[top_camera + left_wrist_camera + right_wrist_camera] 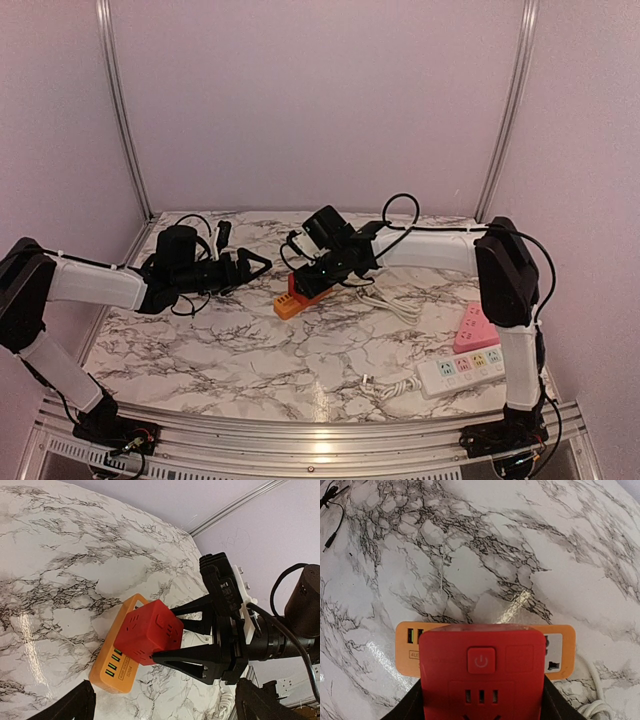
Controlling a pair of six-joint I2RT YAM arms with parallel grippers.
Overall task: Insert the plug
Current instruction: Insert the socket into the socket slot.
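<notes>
The plug is a red cube adapter (481,670) with a power button on its upper face. My right gripper (480,711) is shut on it, one black finger on each side (200,657). The cube (150,632) sits tilted over the socket end of an orange power strip (112,670) lying on the marble table. Its prongs are hidden, and I cannot tell whether it is seated. The strip's USB ports stay uncovered. In the top view the cube (307,287) is at the table's middle. My left gripper (255,265) hangs open just left of the strip (288,306), holding nothing.
A white power strip (460,372) and a pink one (475,327) lie at the right edge. A white cable (395,300) runs right of the orange strip. A thin black cable (332,520) lies at the back left. Metal frame posts stand at the rear corners.
</notes>
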